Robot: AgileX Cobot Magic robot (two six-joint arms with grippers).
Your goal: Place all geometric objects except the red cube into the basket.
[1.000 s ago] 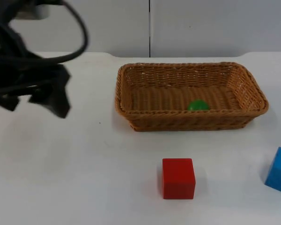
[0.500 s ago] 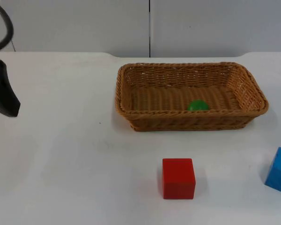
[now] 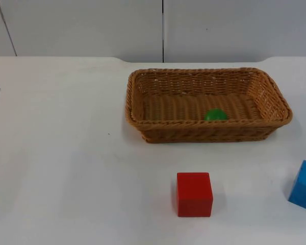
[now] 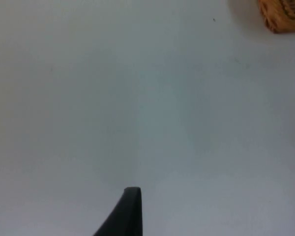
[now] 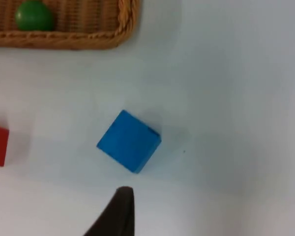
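Withdrawn since a second ago, the left arm now shows as a black sliver at the tabletop's (image 3: 66, 168) left edge. From the top, a green ball (image 3: 215, 115) lies in the wicker basket (image 3: 132, 104); the red cube (image 3: 194, 194) sits near the front edge, and the blue cube (image 3: 304, 187) is cut off at the right edge. Left wrist: the left gripper (image 4: 123, 216) hangs over bare tabletop, a basket corner just beyond. Right wrist: the right gripper (image 5: 115, 214) hovers near the whole blue cube. Both grippers are open.
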